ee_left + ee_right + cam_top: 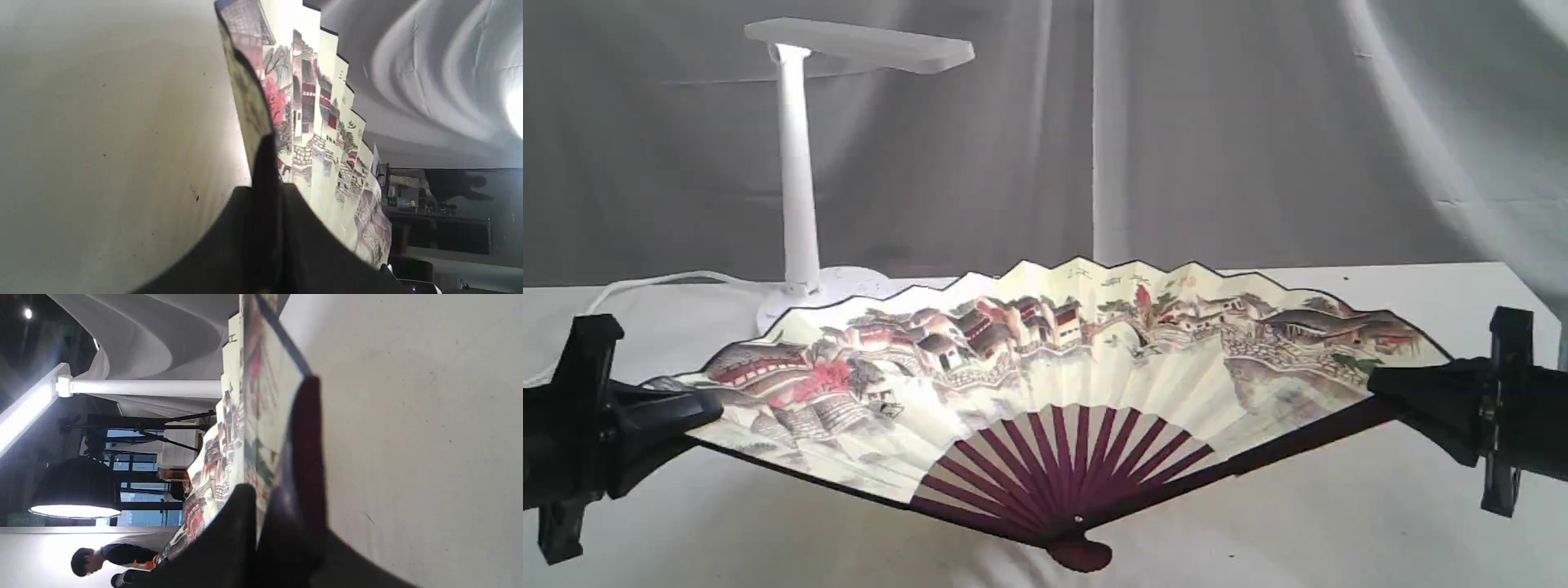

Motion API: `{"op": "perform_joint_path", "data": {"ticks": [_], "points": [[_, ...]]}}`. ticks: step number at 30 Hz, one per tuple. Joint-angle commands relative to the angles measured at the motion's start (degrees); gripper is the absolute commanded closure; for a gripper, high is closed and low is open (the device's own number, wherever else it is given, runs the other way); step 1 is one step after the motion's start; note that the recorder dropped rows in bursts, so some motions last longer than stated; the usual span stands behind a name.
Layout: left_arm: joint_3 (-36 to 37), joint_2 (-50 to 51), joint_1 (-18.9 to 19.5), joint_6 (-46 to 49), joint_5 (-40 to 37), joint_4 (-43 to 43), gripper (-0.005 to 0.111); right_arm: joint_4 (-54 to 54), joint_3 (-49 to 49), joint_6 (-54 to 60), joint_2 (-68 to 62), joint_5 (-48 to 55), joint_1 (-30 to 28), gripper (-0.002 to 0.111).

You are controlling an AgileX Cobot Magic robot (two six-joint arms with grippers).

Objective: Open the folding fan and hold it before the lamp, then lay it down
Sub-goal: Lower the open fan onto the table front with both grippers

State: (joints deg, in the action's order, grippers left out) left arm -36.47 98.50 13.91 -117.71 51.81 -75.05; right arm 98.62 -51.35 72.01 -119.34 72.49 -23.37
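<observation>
Exterior, count: one folding fan point(1045, 359), one lamp point(796, 163), two end effectors.
Exterior, fan: spread wide with its painted side to the camera, spanning from the left end effector point(707, 408) to the right end effector point(1380, 384). Its pivot sits lower, midway between them, close over the desk point(1339, 523).
Exterior, lamp: stands behind the fan, nearer the left end effector, with one white cord point(670, 282).
Left wrist, end effector: the left end effector point(267, 192) is clamped on one outer guard of the fan point(318, 122), the desk point(102, 143) alongside.
Right wrist, end effector: the right end effector point(261, 506) is clamped on the other maroon guard.
Right wrist, beyond: the fan point(245, 416), then the lamp point(143, 388) past it, and one person point(106, 557) far off.
</observation>
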Motion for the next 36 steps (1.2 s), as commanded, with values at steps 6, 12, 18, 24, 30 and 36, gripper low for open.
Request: {"op": "perform_joint_path", "data": {"ticks": [6, 12, 18, 24, 30, 36], "points": [[7.3, -0.4, -0.2, 12.1, -3.1, 1.1, 0.107, 1.3, 4.3, 9.2, 0.3, -2.5, -0.8, 0.108], [10.8, -0.4, -0.2, 15.8, -3.2, 2.9, 0.107, 1.3, 7.0, 12.1, 0.3, -3.3, -0.8, 0.108], [12.4, -0.4, -0.2, 19.0, -6.4, 4.0, 0.107, 1.3, 8.1, 14.4, 0.3, -10.4, -0.8, 0.108], [13.2, -0.4, -0.2, 19.0, -6.7, 3.3, 0.107, 1.3, 8.2, 14.5, -0.8, -10.8, -0.8, 0.108], [13.2, -0.4, -0.2, 20.5, -6.8, 3.3, 0.107, 1.3, 8.2, 14.5, -4.4, -12.0, -0.8, 0.108], [13.2, -0.4, -0.2, 20.5, -6.8, 3.9, 0.106, 1.3, 8.2, 16.2, -4.9, -12.2, -0.8, 0.108]]}}
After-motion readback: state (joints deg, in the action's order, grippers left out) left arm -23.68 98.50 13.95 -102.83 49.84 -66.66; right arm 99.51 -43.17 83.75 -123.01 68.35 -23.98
